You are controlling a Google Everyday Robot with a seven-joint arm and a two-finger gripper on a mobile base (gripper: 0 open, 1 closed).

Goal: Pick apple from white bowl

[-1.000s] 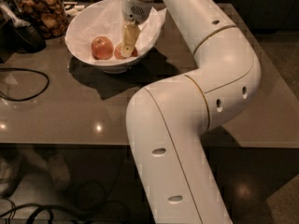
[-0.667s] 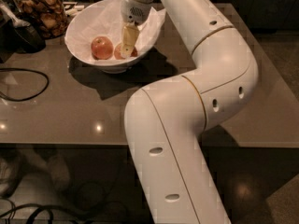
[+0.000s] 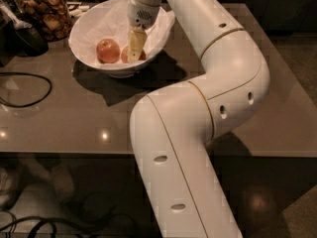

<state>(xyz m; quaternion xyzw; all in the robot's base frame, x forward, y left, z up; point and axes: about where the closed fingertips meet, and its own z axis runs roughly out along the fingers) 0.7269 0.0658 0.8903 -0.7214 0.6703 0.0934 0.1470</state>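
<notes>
The gripper (image 3: 135, 46) is down inside the bowl (image 3: 83, 29), near the middle. It points down at a slight tilt. Its pale tip is right in front of the apple (image 3: 124, 56) and hides most of it. I can't see if it grips the apple or just hangs around it.

The apple sits low in the bowl. Only small bits of it peek out, one on each side of the gripper. These bits look orange-red.

A second apple (image 3: 108, 50) lies just beside it, on the left. This one is round and red, and I can see all of it. Nothing covers it. The two apples are very close, maybe touching.

The bowl is big, white and deep. Crinkly white paper (image 3: 106, 16) lines it and sticks up past the rim at the back and on the right side.

The bowl stands on a brown, shiny bench (image 3: 74, 118), toward the far left corner. It makes a dark shadow on the bench beside it.

Behind the bowl, on the left, is a jar (image 3: 42, 11) full of brown snacks. A black cable (image 3: 50, 85) loops on the bench at the left edge.

The fat white arm (image 3: 233, 68) comes up from below, bends at the right, and goes back over the bench to the bowl.
</notes>
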